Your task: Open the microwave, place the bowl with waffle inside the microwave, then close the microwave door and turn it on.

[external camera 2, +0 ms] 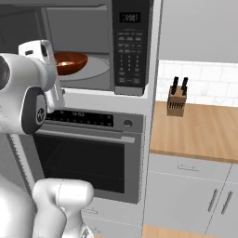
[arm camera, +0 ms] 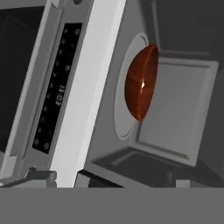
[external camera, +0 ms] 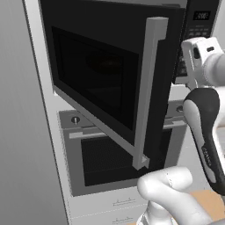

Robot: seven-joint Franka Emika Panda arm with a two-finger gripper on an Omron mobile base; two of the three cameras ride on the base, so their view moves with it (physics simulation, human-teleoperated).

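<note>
Microwave door is seen swung wide open on its left hinge, its silver bar handle standing out into the room above the grey oven. The reddish-brown bowl is set on the round plate inside the cavity. The gripper's jaws are spread wide, nothing is held, and the hand is kept just in front of the opening.
</note>
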